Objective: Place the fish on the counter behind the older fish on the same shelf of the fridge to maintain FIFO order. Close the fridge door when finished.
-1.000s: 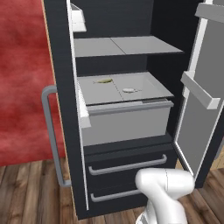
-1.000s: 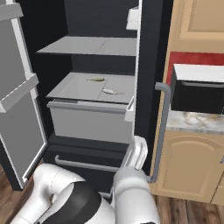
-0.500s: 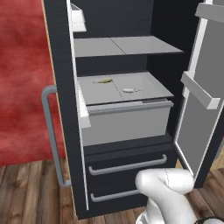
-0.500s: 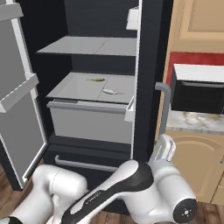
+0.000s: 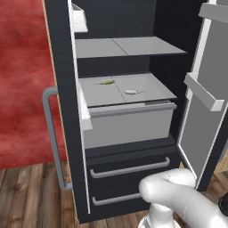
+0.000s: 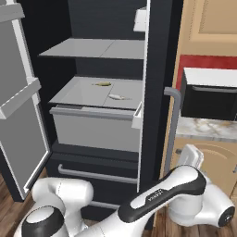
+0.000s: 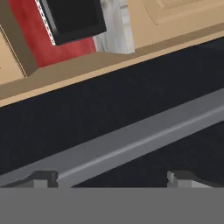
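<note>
Right now I see the fridge [image 5: 62, 67] open on a wood floor [image 5: 26, 196] beside a red wall [image 5: 22, 80]. On its grey shelf [image 5: 147, 87] the slender olive fish [image 5: 106, 82] lies behind the pale older fish [image 5: 132, 91]. My jaws stand apart by the door handle [image 7: 131, 142].

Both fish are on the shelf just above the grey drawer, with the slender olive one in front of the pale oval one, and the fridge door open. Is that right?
Not quite. The slender olive fish lies behind the pale oval fish, toward the back of the shelf, not in front. The left base view shows this. The rest holds: both lie on the shelf above the grey drawer, and the fridge door is open.
</note>
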Controlling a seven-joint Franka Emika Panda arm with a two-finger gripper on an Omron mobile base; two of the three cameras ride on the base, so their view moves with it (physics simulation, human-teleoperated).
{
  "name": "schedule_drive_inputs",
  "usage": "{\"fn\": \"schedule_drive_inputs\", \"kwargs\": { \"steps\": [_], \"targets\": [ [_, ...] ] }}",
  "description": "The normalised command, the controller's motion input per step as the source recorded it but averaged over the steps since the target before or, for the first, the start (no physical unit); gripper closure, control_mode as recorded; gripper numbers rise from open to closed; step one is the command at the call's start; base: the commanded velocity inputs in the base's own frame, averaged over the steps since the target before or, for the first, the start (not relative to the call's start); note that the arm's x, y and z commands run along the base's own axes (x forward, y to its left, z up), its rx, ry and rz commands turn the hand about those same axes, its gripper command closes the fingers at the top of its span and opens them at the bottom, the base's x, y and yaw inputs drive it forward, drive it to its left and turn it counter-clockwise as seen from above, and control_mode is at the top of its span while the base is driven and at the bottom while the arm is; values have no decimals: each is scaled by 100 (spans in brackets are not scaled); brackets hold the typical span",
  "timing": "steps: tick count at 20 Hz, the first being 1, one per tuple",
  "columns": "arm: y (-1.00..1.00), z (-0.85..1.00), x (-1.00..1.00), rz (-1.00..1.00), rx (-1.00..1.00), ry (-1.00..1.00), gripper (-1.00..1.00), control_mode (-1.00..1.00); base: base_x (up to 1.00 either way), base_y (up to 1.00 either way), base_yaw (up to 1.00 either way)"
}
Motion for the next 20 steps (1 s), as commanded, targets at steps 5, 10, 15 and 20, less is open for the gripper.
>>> {"fn": "schedule_drive_inputs", "kwargs": {
  "steps": [5,10,15,20],
  "targets": [
    [-26,-24,49,18,0,-3,-100,-100,0,0,0],
    [-18,-25,52,20,0,-4,-100,-100,0,0,0],
    [22,-17,37,22,0,-5,-100,-100,0,0,0],
    [86,-3,20,18,0,0,-100,-100,0,0,0]
  ]
}}
